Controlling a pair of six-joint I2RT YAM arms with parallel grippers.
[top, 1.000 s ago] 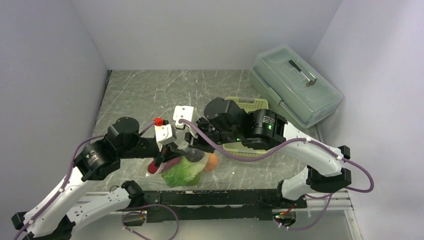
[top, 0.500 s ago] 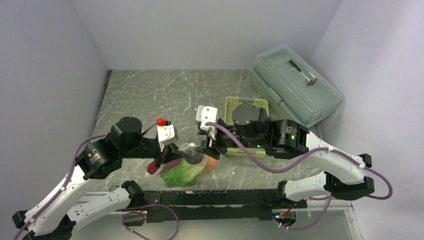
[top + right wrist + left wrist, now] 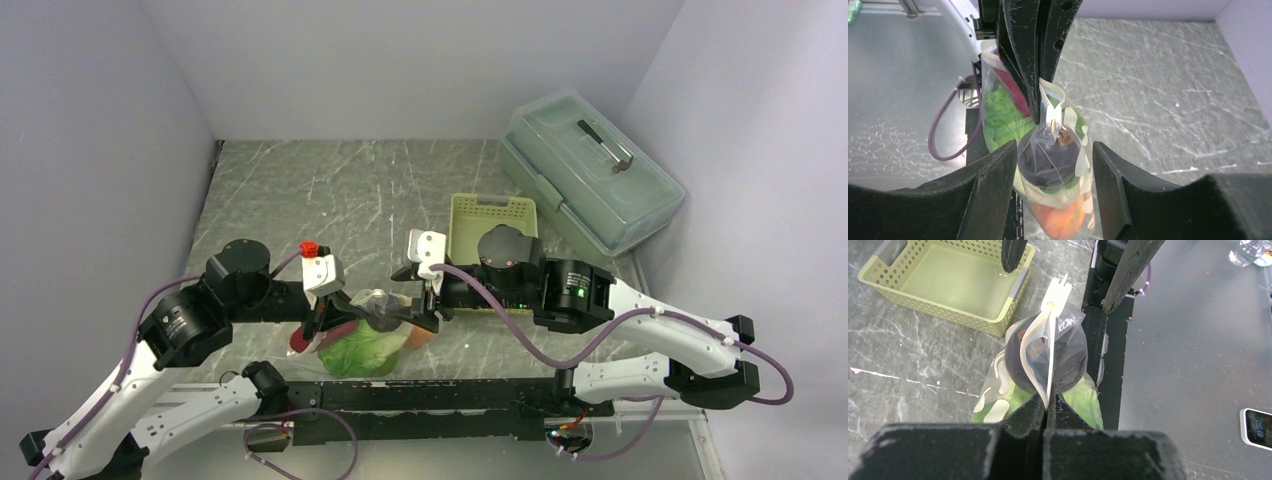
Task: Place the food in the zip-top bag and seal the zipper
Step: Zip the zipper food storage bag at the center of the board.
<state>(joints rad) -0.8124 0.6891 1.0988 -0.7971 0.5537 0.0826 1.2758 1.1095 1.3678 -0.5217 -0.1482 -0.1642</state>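
The zip-top bag [image 3: 368, 338] hangs at the table's near edge, filled with food: leafy lettuce [image 3: 358, 350], a dark maroon ball [image 3: 1068, 357], an orange-red ball [image 3: 1064, 220] and a red-orange long piece [image 3: 1015, 95]. My left gripper [image 3: 1047, 399] is shut on the zipper [image 3: 1039, 337] at the bag's left end [image 3: 318, 325]. A white slider tab [image 3: 1056, 290] sits at the far end of the strip. My right gripper [image 3: 1054, 150] is open, its fingers either side of the bag's right end without touching it [image 3: 428, 315].
The pale green slotted basket [image 3: 490, 215] stands behind the right gripper. A large translucent lidded box [image 3: 592, 170] lies at the back right. A black rail [image 3: 420, 395] runs along the table's front edge just under the bag. A phone [image 3: 1257, 427] lies beyond that edge.
My right gripper has turned and opened wider near the bag's right end. My left gripper has stayed shut on the zipper and barely moved.
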